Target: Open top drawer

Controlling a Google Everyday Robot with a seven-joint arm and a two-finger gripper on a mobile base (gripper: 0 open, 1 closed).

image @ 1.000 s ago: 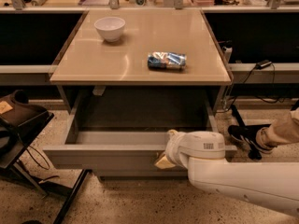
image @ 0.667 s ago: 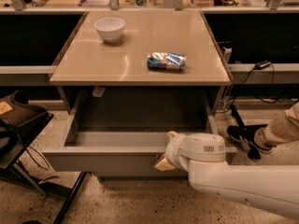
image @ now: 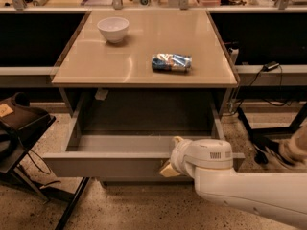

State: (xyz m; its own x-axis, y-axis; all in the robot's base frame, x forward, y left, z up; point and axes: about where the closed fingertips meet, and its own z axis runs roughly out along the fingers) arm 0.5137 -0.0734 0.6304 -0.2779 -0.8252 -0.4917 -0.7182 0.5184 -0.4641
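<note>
Under the glossy beige square table [image: 120,66], the wide grey top drawer [image: 100,166] is pulled well out, with its plain grey tray floor visible. The white robot arm's two-finger gripper [image: 172,155] is at the drawer's front panel, right of centre. Both tan fingers are outside the drawer, closed at its outer face. On the table, a white round bowl [image: 113,29] sits back left and a blue-and-silver drink can right of centre, well apart.

Seemingly plastic hand [image: 171,155] gripping matt drawer [image: 96,166].
</note>
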